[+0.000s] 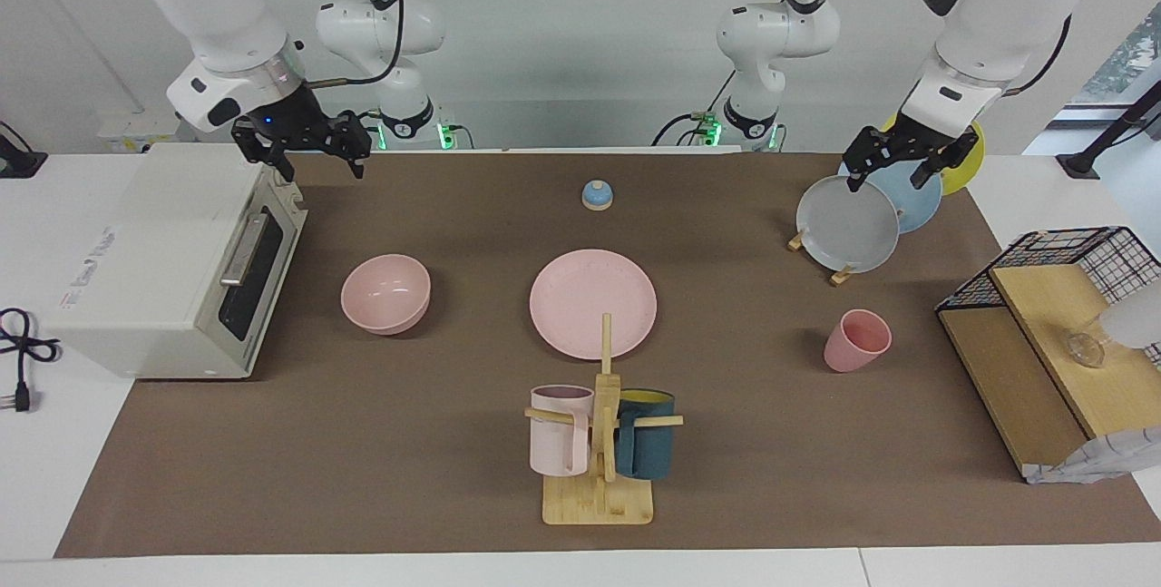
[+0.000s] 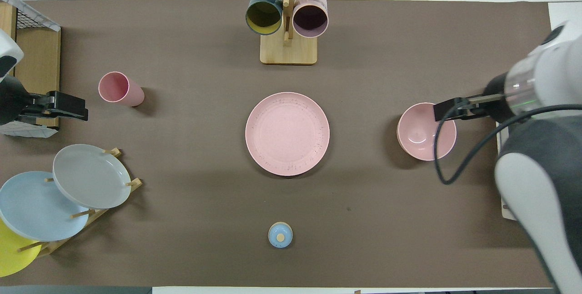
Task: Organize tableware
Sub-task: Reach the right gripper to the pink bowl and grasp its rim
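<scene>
The pink plate (image 1: 593, 303) (image 2: 287, 133) lies flat at the middle of the mat. The pink bowl (image 1: 385, 294) (image 2: 420, 137) stands upright beside it toward the right arm's end. The pink cup (image 1: 856, 340) (image 2: 120, 88) stands upright toward the left arm's end. My right gripper (image 1: 319, 161) (image 2: 440, 111) is open and empty, raised in the air; from above it covers the bowl's rim on the oven's side without touching it. My left gripper (image 1: 887, 171) (image 2: 77, 107) is open and empty, and waits high up between the plate rack and the pink cup.
A toaster oven (image 1: 172, 260) (image 2: 514, 162) stands at the right arm's end. A rack with grey, blue and yellow plates (image 1: 848, 224) stands near the left arm. A mug tree (image 1: 599, 442) stands farther out than the plate. A small blue bell (image 1: 597, 195) and a wire-and-wood shelf (image 1: 1043, 333) are also there.
</scene>
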Motion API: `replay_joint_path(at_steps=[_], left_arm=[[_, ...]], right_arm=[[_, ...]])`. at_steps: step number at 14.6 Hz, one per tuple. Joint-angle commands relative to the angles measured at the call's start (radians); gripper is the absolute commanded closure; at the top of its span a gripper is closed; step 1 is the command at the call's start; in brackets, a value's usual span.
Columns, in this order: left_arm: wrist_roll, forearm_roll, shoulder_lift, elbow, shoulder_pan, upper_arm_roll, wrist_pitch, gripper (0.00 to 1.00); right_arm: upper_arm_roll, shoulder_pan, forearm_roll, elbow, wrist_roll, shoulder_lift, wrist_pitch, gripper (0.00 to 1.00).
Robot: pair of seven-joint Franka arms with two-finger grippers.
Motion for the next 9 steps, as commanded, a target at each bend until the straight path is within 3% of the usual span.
replay_joint_path(at_steps=[1, 3, 7, 9], left_arm=[[-0.002, 0.017, -0.012, -0.01, -0.002, 0.003, -0.002, 0.0], [-0.002, 0.017, -0.012, -0.01, -0.002, 0.003, 0.0, 0.0], [-0.002, 0.017, -0.012, -0.01, -0.002, 0.003, -0.002, 0.0], [-0.004, 0.017, -0.012, -0.01, -0.002, 0.003, -0.002, 0.0]], right_arm=[[-0.001, 0.074, 0.016, -0.181, 0.056, 0.007, 0.208, 0.0], [-0.002, 0.095, 0.015, -0.273, 0.049, 0.044, 0.334, 0.0], [-0.002, 0.041, 0.003, -0.426, 0.041, 0.068, 0.52, 0.0], [-0.002, 0.035, 0.003, -0.477, 0.03, 0.065, 0.566, 0.0]])
